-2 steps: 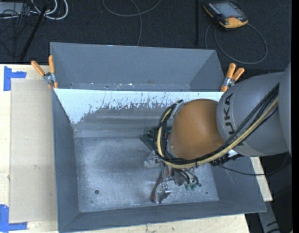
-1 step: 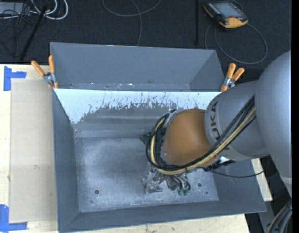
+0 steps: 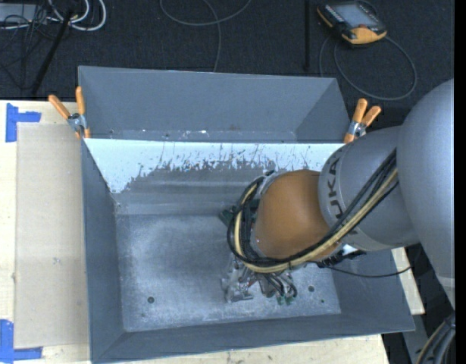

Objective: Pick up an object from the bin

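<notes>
My gripper (image 3: 240, 285) is down at the bin's floor, in the front part a little right of the middle, mostly under the arm's orange cover. Just to its right is something small and dark with green bits (image 3: 284, 297), partly hidden by the cables. I cannot tell whether the gripper touches it, or whether it is part of the gripper.
The arm reaches in from the right, and its orange cover and cable loops hide much of the bin's right half. The front wall is close below the gripper. Bare grey floor stretches away to the left.
</notes>
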